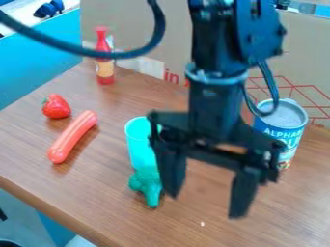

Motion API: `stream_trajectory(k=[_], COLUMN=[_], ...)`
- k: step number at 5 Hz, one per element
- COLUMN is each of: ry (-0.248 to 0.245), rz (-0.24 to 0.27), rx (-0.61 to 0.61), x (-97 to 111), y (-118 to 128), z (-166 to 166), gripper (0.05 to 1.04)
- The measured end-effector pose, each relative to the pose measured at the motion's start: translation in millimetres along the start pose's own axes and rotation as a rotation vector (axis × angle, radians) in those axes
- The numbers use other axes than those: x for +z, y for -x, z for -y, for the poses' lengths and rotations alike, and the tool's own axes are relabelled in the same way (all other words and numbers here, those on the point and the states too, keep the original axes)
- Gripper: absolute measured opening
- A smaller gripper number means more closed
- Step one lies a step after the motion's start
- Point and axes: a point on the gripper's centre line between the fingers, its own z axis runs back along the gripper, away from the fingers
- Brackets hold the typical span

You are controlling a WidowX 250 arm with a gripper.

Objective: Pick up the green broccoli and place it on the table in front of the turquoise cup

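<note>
A wood-grained surface (pixel 97 198) stands before red-printed brown cardboard (pixel 132 24). Over it hangs the black pincer (pixel 205 206), its tips wide apart, just beside a smooth turquoise cup (pixel 138 142) and a knobbly green toy (pixel 147 185). Beyond are a glossy strawberry (pixel 57 106), a rounded sausage (pixel 72 137), a slim red bottle (pixel 103 67) and a ridged-top can (pixel 290 126).

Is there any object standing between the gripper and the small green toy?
No, nothing visible stands between the gripper and the green toy. The cup is close, but it stands on the toy's far side. How high the fingers hang above the table, I cannot tell.
</note>
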Motion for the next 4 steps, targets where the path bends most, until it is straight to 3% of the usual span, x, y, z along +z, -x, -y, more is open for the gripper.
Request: stream_trajectory(k=[1, 2, 4], ry=[-0.068, -0.102, -0.103], rz=[0.045, 0.128, 0.136], rx=[-0.059, -0.047, -0.043], x=[13.5, 19.6, 20.3], y=[9.2, 13.1, 13.1], z=[1.2, -0.9, -1.2], gripper=[1.001, 1.001, 1.001])
